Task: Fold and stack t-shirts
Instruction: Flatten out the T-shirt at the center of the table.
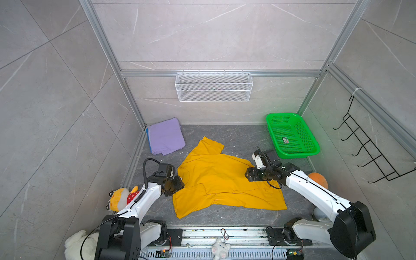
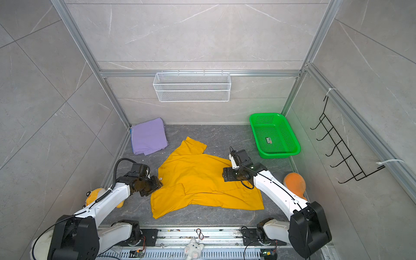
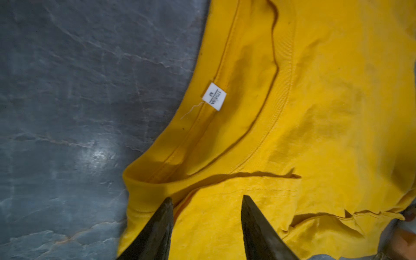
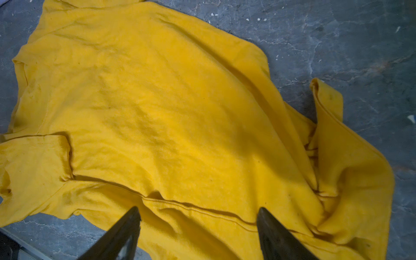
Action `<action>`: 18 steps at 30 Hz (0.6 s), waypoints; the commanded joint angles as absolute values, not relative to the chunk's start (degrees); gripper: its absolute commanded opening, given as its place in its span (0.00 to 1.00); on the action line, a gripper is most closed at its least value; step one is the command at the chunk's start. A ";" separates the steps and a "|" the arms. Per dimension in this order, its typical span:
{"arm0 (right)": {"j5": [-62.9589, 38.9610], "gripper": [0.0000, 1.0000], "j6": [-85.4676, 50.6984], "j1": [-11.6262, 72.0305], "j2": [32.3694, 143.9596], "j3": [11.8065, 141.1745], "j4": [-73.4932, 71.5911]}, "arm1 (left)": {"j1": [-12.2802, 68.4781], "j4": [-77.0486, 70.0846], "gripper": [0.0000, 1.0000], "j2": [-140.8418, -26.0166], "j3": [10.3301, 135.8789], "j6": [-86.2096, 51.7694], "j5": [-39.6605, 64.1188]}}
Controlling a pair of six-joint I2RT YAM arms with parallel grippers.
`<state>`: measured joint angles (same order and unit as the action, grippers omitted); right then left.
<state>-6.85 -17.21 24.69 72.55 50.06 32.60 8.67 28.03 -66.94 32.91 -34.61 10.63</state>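
The mustard-yellow cotton t-shirt point(image 1: 225, 180) lies spread and rumpled in the middle of the dark grey marbled bench point(image 1: 236, 139). The left end effector point(image 3: 206, 198) is half open, its tips on cloth beside the collar; whether it pinches any cannot be told. The right end effector point(image 4: 198, 209) is wide open over the hem and empty. The folded lavender-purple cotton t-shirt point(image 1: 165, 136) lies in the far left corner.

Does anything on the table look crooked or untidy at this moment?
Yes. The yellow t-shirt lies spread askew and wrinkled, one edge bunched in folds. The purple t-shirt sits neatly folded in the far corner.
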 commanded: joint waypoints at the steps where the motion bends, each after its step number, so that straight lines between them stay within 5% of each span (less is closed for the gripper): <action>1: -5.98 0.82 -18.29 25.05 72.61 50.54 31.61 | 8.79 25.82 0.52 -66.99 32.85 -34.75 6.82; 6: -5.81 0.82 -18.19 25.03 72.52 50.67 31.77 | 8.72 23.58 0.57 -66.51 31.56 -34.63 6.51; 14: -4.97 0.82 -17.86 25.12 72.14 50.81 32.39 | 9.68 25.70 0.38 -65.68 31.03 -34.60 7.00; 18: -4.75 0.82 -17.67 25.01 72.14 50.63 32.26 | 12.38 28.33 0.38 -64.82 31.20 -34.72 3.20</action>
